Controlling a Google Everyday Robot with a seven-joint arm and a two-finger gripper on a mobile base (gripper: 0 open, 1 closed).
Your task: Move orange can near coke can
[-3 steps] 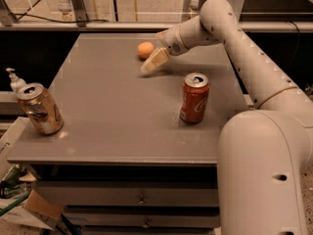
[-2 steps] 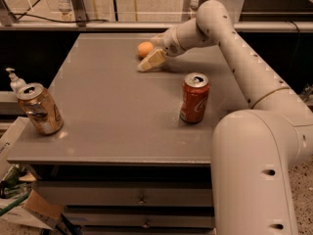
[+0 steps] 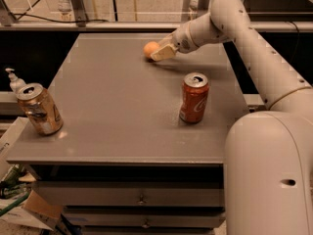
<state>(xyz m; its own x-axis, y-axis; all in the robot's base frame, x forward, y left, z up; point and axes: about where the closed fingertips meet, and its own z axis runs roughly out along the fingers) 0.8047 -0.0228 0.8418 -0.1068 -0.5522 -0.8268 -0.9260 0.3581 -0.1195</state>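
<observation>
Orange and ball-shaped, the orange can [image 3: 149, 48], really a fruit, sits toward 12 o'clock on the grey table [image 3: 117, 106] in the camera view. The tool [image 3: 161, 53] is right against its 3 o'clock side at the end of the long white arm [image 3: 254, 48]. I cannot tell whether the tool is wide, narrow or closed on the fruit. The coke can [image 3: 193, 98] stands upright well apart, toward 5 o'clock from the fruit. The main risk, as I judge it, is the fruit's shape. It is smooth and round, so it could roll away toward 9 or 12 o'clock if the tool nudges it instead of closing squarely around it, and the far table edge is near. An off-centre grip could also let it slip out during the carry. At the other end, the coke can is tall and looks light. A low approach from 12 o'clock could clip its silver top and tip it, and a fruit released on the flat table may roll on or bump it. The dented gold-brown can [image 3: 39, 109] at 8 o'clock and the pump bottle [image 3: 13, 80] just beside it lie well off that path. The coke can shows white script on red that I cannot make out letter by letter. Nothing on the gold-brown can is legible.
</observation>
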